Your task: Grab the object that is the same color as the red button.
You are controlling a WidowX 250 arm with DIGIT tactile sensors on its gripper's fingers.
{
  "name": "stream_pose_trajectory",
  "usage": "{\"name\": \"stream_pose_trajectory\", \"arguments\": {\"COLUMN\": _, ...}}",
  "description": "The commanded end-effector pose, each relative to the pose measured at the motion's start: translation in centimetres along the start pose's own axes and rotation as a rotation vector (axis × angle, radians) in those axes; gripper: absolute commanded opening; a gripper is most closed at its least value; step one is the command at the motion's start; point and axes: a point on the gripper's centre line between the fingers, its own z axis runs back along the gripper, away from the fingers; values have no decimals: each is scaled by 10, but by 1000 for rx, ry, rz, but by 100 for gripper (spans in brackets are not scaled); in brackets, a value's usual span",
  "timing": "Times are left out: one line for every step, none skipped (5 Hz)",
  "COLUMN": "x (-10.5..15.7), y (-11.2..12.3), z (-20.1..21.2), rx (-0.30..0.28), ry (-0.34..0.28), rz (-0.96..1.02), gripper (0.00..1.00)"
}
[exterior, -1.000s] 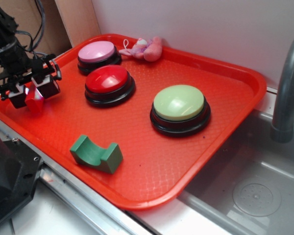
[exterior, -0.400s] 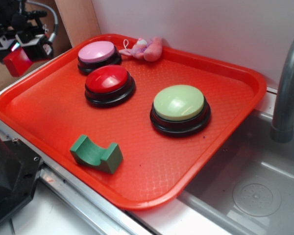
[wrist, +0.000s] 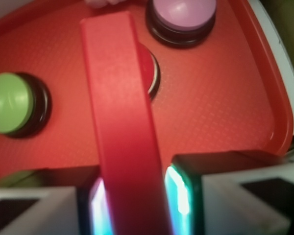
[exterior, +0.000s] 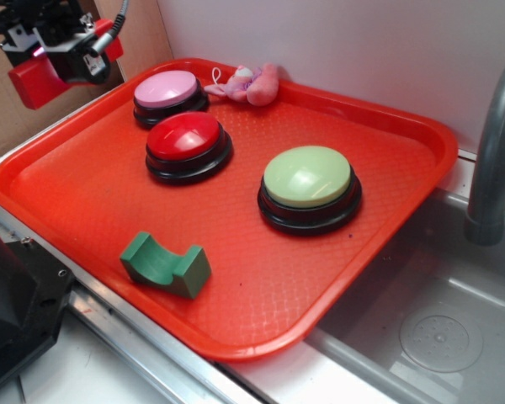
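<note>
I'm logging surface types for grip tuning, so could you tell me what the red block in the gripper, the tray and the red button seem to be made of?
Red block: matte, evenly painted, flat faces with sharp edges; probably painted wood, possibly plastic.
Tray: moulded plastic, judging by its fine pebbled texture and rounded raised rim.
Red button: glossy plastic dome with bright highlights, on a black base that also looks plastic.
</note>
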Motion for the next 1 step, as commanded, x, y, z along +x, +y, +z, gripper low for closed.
{"name": "stream_pose_trajectory", "arguments": {"x": -1, "y": 9, "z": 4, "rx": -17, "ry": -1, "rz": -3, "gripper": 0}}
